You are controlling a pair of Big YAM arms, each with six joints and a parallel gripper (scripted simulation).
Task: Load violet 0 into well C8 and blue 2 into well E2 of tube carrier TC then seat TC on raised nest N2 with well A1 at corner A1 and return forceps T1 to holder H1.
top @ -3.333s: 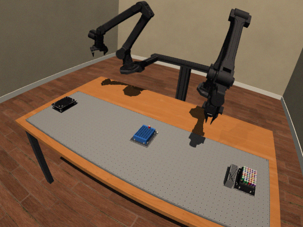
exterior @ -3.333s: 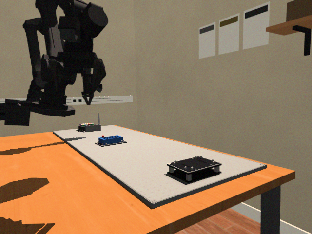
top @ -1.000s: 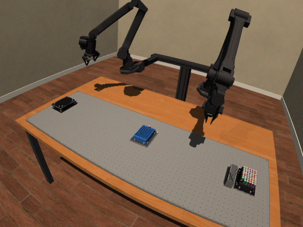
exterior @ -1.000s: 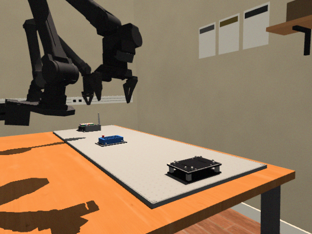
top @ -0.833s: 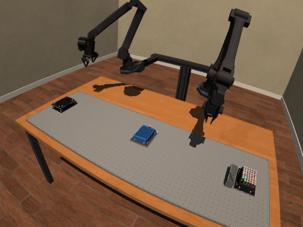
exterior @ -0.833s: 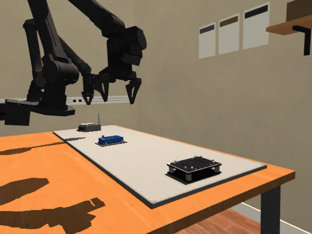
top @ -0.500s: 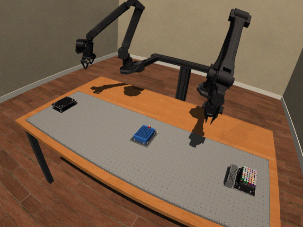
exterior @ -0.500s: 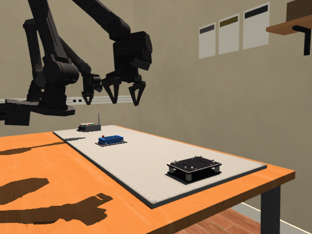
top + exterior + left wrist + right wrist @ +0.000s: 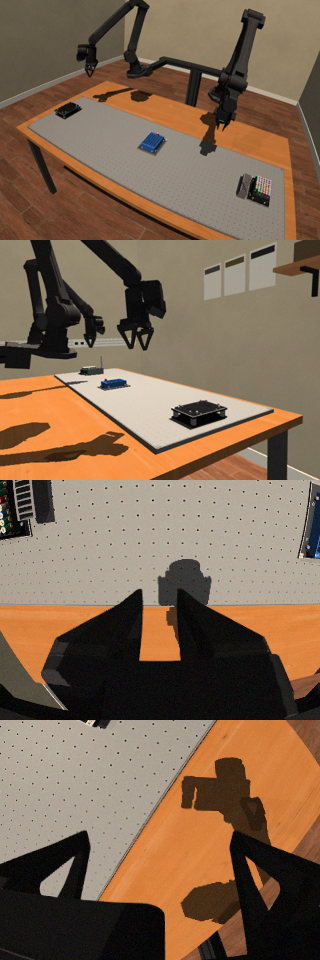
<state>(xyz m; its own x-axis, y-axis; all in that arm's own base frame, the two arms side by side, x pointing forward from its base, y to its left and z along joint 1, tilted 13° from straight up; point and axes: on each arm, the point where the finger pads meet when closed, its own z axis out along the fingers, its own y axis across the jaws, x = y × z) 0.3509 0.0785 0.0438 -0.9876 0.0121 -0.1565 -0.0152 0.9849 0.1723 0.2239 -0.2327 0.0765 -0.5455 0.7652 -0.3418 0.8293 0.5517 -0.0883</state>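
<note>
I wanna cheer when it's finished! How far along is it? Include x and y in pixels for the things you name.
Only the forceps (image 9: 101, 361) look put away, in their holder (image 9: 242, 193) (image 9: 96, 371) (image 9: 23, 502). Left gripper (image 9: 220, 130) (image 9: 90, 346) (image 9: 160, 591) and right gripper (image 9: 89, 76) (image 9: 138, 349) (image 9: 160, 838) are empty. The carrier (image 9: 152, 142) (image 9: 113, 383) (image 9: 318, 535) shows just a red cap (image 9: 157, 134) (image 9: 105, 379); it needs two vials, then moving onto the vacant nest (image 9: 67, 108) (image 9: 199, 409) (image 9: 97, 722).

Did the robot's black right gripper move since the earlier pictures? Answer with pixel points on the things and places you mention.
Yes, in the top view the right gripper (image 9: 89, 75) (image 9: 138, 349) (image 9: 160, 838) moved down and left, nearer the raised black rectangular nest (image 9: 67, 109) (image 9: 199, 409) (image 9: 100, 723).
</note>
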